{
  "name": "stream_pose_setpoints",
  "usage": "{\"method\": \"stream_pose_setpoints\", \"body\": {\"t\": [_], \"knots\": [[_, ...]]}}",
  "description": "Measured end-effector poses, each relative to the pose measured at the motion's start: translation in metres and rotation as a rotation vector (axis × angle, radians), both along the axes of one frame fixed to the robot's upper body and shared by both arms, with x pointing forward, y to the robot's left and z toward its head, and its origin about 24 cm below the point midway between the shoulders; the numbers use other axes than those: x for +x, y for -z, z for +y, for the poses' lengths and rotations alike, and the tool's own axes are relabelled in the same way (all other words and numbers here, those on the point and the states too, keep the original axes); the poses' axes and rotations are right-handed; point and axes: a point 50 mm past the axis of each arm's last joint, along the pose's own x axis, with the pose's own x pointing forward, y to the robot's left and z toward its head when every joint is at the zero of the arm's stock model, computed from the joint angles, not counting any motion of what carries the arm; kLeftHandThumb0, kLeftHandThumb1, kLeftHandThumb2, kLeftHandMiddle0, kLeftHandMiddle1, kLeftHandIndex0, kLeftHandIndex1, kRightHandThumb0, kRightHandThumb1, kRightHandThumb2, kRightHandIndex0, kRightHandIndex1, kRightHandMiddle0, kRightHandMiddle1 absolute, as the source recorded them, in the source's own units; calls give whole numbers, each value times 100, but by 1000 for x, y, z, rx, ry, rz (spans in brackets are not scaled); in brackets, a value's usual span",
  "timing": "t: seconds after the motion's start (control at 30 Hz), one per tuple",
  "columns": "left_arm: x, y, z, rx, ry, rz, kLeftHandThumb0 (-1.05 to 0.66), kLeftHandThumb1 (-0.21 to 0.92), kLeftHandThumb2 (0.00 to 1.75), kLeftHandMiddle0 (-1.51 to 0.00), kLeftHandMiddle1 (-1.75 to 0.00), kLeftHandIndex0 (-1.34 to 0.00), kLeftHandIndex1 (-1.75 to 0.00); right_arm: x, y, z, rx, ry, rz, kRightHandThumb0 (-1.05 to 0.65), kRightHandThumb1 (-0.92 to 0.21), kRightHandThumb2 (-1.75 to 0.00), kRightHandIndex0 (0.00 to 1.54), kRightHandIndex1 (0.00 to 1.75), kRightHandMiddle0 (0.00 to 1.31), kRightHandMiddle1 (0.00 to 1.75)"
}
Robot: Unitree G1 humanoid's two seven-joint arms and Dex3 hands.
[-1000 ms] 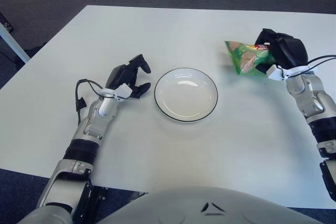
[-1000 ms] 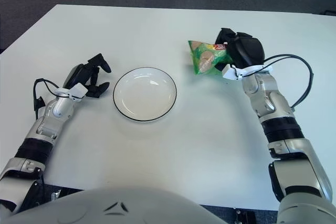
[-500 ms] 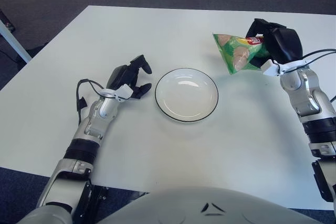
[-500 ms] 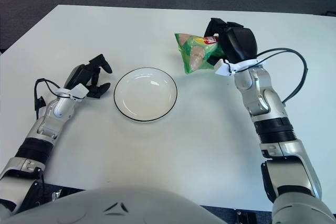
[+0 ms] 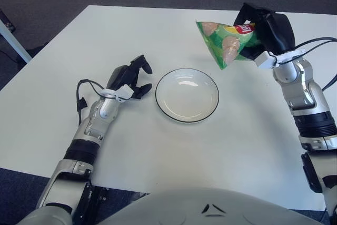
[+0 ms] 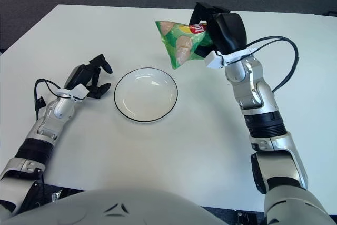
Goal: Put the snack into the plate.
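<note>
Gripping a green, crinkled foil snack bag printed with pale chips and a red-and-yellow logo (image 5: 227, 40), the right hand (image 5: 266, 31) sits above the far right part of the white counter (image 5: 158, 151), its black fingers wrapped closed around the bag's right end. The bag is raised clear of the counter surface and tilted, its wider free end pointing left and slightly downward toward the round white ceramic plate with a thin dark rim (image 5: 187, 95). The bag's lower corner shows just beyond the plate's far right edge, apart from it; the plate itself holds nothing. A black cable loops from the right wrist along the silver forearm. The left hand (image 5: 130, 77) shows just left of the plate, near but apart from its rim, with its black fingers loosely spread and holding nothing; whether it touches the counter cannot be told. The plate lies flat near the middle of the counter, between the two hands.
</note>
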Motion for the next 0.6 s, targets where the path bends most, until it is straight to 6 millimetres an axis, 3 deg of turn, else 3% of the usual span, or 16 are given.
{"method": "stream_pose_setpoints", "body": {"t": [0.6], "knots": [[1,0,1,-1,-38,10,-44,45,115,-118,-175,-50,-175,-17,-7,43,19,-252,93,0,8,-174,92,169,68,175]]}}
